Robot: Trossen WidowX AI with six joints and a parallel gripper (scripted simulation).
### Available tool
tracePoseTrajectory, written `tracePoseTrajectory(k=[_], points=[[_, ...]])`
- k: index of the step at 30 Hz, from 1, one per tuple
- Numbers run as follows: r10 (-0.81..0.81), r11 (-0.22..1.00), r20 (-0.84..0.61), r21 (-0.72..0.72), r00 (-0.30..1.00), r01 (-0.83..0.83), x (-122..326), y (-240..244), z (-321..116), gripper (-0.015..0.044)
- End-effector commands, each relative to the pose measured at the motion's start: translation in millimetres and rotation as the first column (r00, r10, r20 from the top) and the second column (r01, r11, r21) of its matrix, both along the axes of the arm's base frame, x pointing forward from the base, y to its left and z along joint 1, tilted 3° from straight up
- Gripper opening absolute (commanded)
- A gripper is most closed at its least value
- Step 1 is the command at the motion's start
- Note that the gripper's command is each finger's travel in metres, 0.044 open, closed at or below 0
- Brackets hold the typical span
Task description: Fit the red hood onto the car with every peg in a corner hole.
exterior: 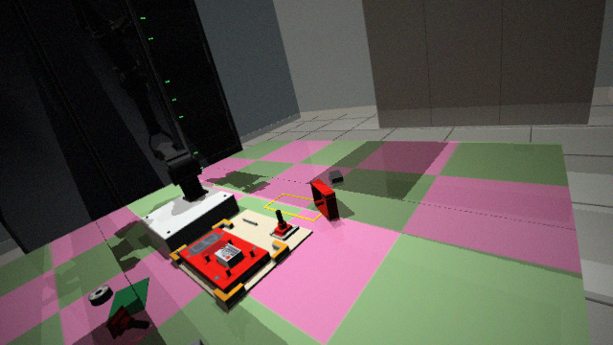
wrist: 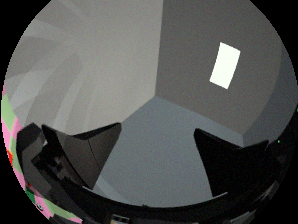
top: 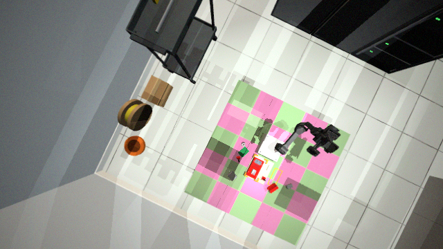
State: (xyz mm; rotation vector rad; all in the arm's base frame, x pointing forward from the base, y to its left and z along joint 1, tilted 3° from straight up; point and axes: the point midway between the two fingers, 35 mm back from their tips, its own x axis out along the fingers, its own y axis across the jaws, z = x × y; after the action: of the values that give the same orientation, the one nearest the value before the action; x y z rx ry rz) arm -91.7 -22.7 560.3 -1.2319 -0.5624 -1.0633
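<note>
Top view. Car chassis (top: 250,167) (exterior: 193,260), red, sits in the jig (top: 266,169) (exterior: 251,230), a cream board with yellow corner pieces; engine block (top: 254,171) (exterior: 229,255) on its deck. White box (top: 268,149) (exterior: 192,215) just beside the chassis, dark arm (top: 294,137) (exterior: 184,165) rising from it. Gripper (top: 323,150) (wrist: 158,129) well apart from the chassis, beyond the box. Hood (top: 273,187) (exterior: 325,199) near the chassis, on the side opposite the green wedge (top: 243,151) (exterior: 130,297), off the deck. Yellow outline near the hood, flat on the checkered mat (top: 242,204) (exterior: 364,259).

Exterior view. Hood stands on edge on the mat, hollow side turned roughly toward the chassis, not fitted. Short dark pegs stand up from the chassis deck around the engine block. Small red-based post (exterior: 283,227) on the same board as the chassis, on the hood side. Small dark block (exterior: 336,176) farther from the chassis, behind the hood. Green wedge, pale wheel and a red piece with a dark stem (exterior: 122,322) lie off the chassis's other side. Far end of the arm too dark to read.

Wrist view. Fingers spread wide, nothing between them: claw released. Walls fill most of the background; chassis not identifiable, only a sliver of mat at the left edge.
</note>
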Motion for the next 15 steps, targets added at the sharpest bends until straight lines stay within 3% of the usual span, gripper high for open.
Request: tracePoseTrajectory(k=[1,5,15], points=[[0.0,1.0,-0.004,0.0,1.0,0.0,1.2,-0.3,0.3,0.0414],[0.013,1.0,-0.093,0.002,0.996,-0.013,30.9,-5.8,7.2,0.0309],[0.062,0.997,-0.511,-0.014,0.857,-0.081,182.7,-15.2,8.6,0.0046]])
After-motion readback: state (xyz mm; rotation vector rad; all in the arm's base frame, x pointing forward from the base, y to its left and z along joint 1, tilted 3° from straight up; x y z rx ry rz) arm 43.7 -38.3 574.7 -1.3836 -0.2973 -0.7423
